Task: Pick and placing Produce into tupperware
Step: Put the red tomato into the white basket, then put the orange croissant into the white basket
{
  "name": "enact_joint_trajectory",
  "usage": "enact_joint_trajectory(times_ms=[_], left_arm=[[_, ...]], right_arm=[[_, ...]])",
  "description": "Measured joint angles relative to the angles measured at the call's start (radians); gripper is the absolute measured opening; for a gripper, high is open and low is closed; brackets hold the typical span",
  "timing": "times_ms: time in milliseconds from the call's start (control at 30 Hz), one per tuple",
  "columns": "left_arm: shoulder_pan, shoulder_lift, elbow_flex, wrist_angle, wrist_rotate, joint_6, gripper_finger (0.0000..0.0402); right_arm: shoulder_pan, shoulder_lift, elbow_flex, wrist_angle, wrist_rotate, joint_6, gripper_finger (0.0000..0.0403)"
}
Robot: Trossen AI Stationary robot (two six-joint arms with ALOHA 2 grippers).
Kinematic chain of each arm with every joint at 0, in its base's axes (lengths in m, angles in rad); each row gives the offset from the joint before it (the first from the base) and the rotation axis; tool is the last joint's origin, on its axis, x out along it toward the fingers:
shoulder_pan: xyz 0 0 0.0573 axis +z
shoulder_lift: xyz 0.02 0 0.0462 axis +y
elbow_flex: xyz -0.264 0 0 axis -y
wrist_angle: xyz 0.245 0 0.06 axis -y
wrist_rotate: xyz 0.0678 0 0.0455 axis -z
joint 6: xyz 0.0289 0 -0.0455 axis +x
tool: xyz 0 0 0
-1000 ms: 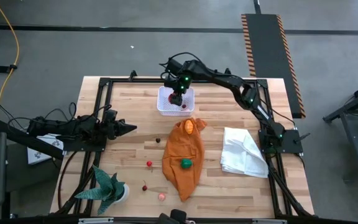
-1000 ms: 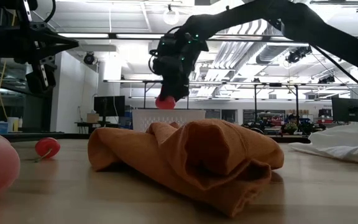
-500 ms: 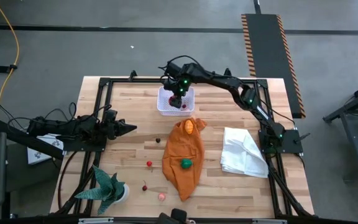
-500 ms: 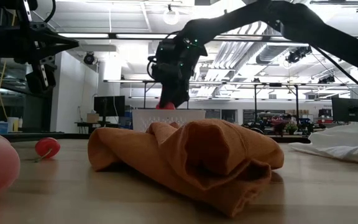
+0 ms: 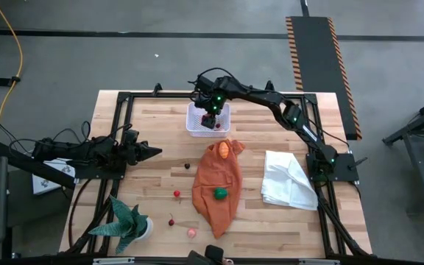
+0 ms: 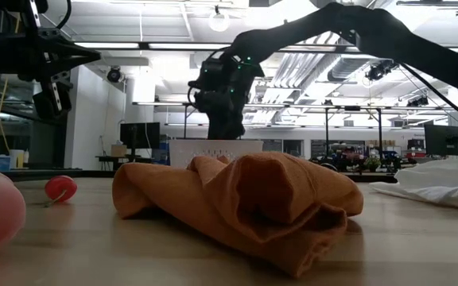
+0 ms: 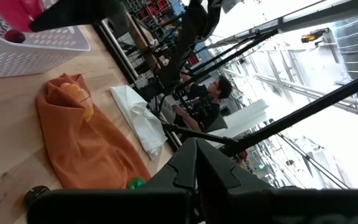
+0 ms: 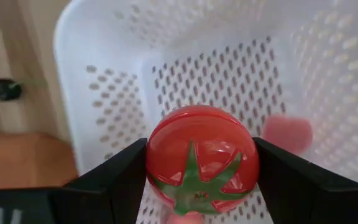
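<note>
Produce lies scattered: a pink piece and dark cherry near the potted plant, a red one mid-table, a green one on the orange cloth. The left gripper waits at the left edge, fingers pressed together. Farther right, the right gripper hangs inside the tupperware pinching a red tomato — the placing step. Next comes spreading the fingers, then a straight lift; the tub walls crowd close, and another red piece seems to lie inside. The white cloth is well apart.
</note>
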Motion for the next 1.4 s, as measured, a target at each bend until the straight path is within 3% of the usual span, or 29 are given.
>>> enact_joint_trajectory(times_ms=[567,867,1400], left_arm=[[0.0,0.0,0.0,0.0,0.005,0.0,0.0001],[0.0,0.0,0.0,-0.001,0.004,0.0,0.0001],[0.0,0.0,0.0,-0.001,0.004,0.0,0.0001]], right_arm=[[0.0,0.011,0.0,-0.007,0.015,0.037,0.0248],[0.0,0.011,0.0,-0.007,0.01,0.036,0.0282],[0.0,0.011,0.0,0.007,0.016,0.039,0.0284]])
